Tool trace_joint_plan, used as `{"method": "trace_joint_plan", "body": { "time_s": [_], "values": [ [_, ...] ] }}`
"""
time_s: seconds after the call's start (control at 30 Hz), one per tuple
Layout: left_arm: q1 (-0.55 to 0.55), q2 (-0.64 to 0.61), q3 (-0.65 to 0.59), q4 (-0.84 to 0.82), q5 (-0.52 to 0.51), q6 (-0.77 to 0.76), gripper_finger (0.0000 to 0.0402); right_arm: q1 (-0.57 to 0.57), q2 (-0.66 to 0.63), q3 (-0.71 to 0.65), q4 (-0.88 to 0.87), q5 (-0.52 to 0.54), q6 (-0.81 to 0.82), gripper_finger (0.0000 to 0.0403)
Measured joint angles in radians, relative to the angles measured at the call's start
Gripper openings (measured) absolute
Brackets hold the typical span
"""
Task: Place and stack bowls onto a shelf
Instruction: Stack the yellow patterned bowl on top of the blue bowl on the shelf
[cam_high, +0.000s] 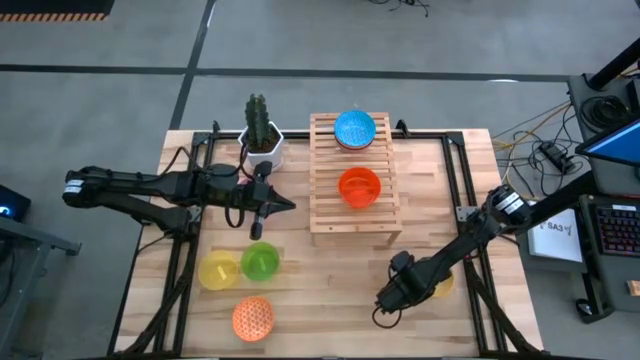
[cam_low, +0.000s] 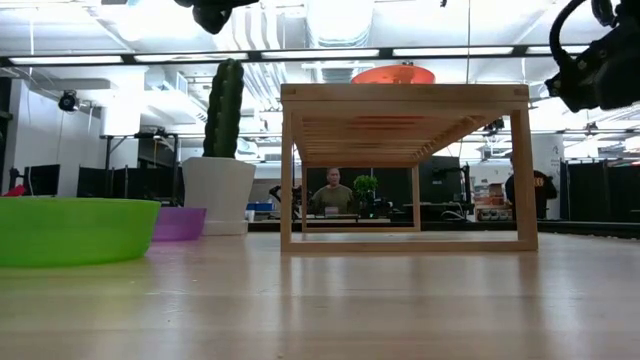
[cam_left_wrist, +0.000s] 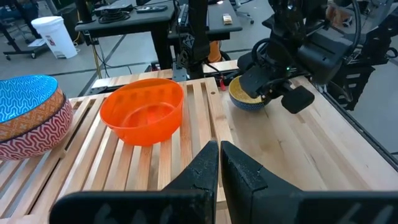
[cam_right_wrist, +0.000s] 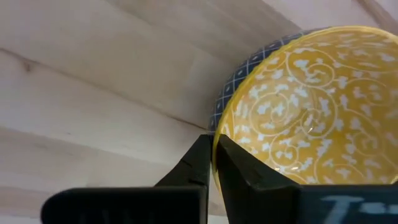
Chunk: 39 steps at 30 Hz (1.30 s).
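On the wooden shelf (cam_high: 330, 215) a blue bowl (cam_high: 355, 128) sits nested in a red patterned bowl (cam_left_wrist: 37, 134) at the far end, and an orange bowl (cam_high: 360, 187) stands mid-shelf. A yellow patterned bowl (cam_right_wrist: 305, 106) with a blue outside rests on the table right of the shelf, with my right gripper (cam_right_wrist: 212, 138) shut on it. A yellow bowl (cam_high: 218, 270), a green bowl (cam_high: 261, 261) and an orange lattice bowl (cam_high: 253, 317) stand on the table near left. My left gripper (cam_high: 290, 207) hovers shut, left of the shelf. My right gripper pinches the yellow patterned bowl's rim (cam_right_wrist: 216, 134), one finger inside the bowl and one against its blue outer wall. The fingers come from above, pointing steeply down. In the left wrist view the bowl (cam_left_wrist: 245, 99) sits upright on the table.
A white pot with a cactus (cam_high: 262, 140) stands at the shelf's far left corner, and a purple bowl (cam_low: 180, 222) shows beside it in the low view. Bare tabletop lies in front of the shelf, between the two groups of bowls.
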Motion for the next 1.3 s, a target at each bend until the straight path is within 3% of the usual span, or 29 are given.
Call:
{"method": "trace_joint_plan", "body": {
  "time_s": [0.37,0.7,0.87,1.1,1.3],
  "values": [
    [0.000,0.000,0.000,0.009,0.000,0.003,0.0000,0.000,-0.112,0.103,-0.002,-0.031,-0.156,0.0009],
    [0.000,0.001,0.000,0.022,0.000,0.004,0.0000,-0.043,-0.138,0.397,0.121,0.074,-0.591,0.0009],
    [0.000,0.001,-0.001,0.028,0.000,0.005,0.0000,-0.094,-0.135,0.542,0.095,0.150,-0.829,0.0009],
    [0.000,0.001,-0.003,0.031,-0.004,0.028,0.0000,-0.232,-0.134,0.719,-0.101,0.229,-1.155,0.0009],
    [0.002,0.001,-0.005,0.029,-0.160,0.059,0.0000,-0.388,-0.134,0.836,-0.196,0.276,-1.498,0.0009]
  ]
}}
